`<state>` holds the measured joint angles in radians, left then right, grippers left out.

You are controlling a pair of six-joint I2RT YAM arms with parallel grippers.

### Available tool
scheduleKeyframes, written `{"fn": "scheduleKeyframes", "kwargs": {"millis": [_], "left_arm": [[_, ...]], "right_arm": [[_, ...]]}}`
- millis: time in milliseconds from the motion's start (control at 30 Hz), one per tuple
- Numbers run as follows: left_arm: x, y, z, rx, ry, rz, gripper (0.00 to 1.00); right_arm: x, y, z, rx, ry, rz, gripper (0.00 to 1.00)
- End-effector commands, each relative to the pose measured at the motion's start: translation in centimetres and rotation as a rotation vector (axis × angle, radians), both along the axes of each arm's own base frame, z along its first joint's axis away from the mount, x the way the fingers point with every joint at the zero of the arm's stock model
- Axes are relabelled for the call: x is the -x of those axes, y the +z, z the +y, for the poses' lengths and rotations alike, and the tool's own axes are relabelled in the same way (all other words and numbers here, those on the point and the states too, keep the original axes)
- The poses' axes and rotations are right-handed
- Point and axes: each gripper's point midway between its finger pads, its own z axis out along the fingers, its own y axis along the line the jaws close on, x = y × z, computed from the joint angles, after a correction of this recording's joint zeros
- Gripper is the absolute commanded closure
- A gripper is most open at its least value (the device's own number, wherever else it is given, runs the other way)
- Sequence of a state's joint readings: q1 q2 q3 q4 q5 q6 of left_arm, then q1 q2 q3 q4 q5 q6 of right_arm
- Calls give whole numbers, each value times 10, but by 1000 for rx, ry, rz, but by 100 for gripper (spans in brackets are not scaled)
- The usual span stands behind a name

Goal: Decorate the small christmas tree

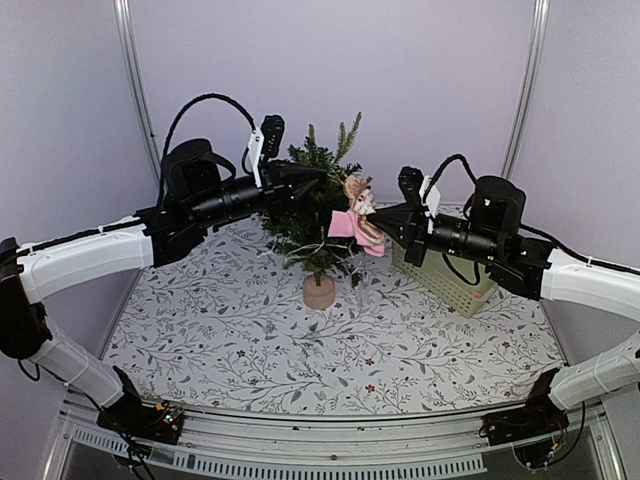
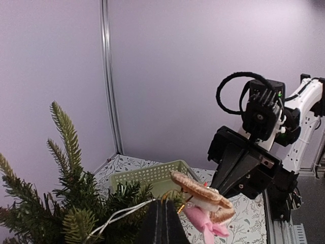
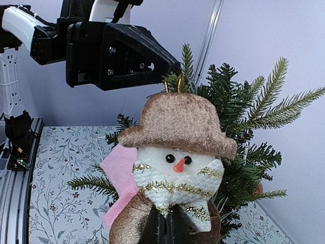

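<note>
The small christmas tree (image 1: 312, 222) stands mid-table on a tan base (image 1: 319, 291). A snowman ornament (image 3: 177, 152) with a brown hat, pink scarf and gold trim hangs at the tree's right side (image 1: 358, 212). My right gripper (image 3: 170, 231) is shut on the snowman's lower body. My left gripper (image 2: 162, 223) reaches in over the branches (image 2: 76, 203) with its fingers pressed together. The ornament's gold loop (image 3: 173, 84) runs up into the fingertips of my left gripper (image 1: 322, 172). A white wire (image 2: 122, 213) crosses the branches beside them.
A pale green perforated basket (image 1: 447, 277) sits at the right, under the right arm, and shows behind the ornament as the basket (image 2: 152, 175) in the left wrist view. The floral tablecloth (image 1: 300, 350) covers the table. Purple walls with metal posts (image 1: 137, 90) close the back.
</note>
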<state>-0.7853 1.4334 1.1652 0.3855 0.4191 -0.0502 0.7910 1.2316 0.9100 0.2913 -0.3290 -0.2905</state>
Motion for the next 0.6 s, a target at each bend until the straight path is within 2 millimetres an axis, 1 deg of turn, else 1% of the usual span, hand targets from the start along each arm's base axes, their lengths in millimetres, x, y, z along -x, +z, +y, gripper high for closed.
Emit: {"fn": "scheduleKeyframes", "kwargs": {"millis": [0,167,333,433,567], "left_arm": [[-6,2,2,7,41,9,100],[-13,-1,-1,-5,61,26,100],[-14,2,-2,-1,61,26,100],[-14,4,-3,0,59,23,100],[-13,0,-5,-14,52,27,100]], "right_arm": [[-5,16,-3,-18,-30,-28,100],[-11,13,-7,-7,-71,-23,100],[-18,11,-12,7,-118,-23,100],[-20,10,-13,12,-130,-24,100],[-19,7,-8,20,-105,-12,100]]}}
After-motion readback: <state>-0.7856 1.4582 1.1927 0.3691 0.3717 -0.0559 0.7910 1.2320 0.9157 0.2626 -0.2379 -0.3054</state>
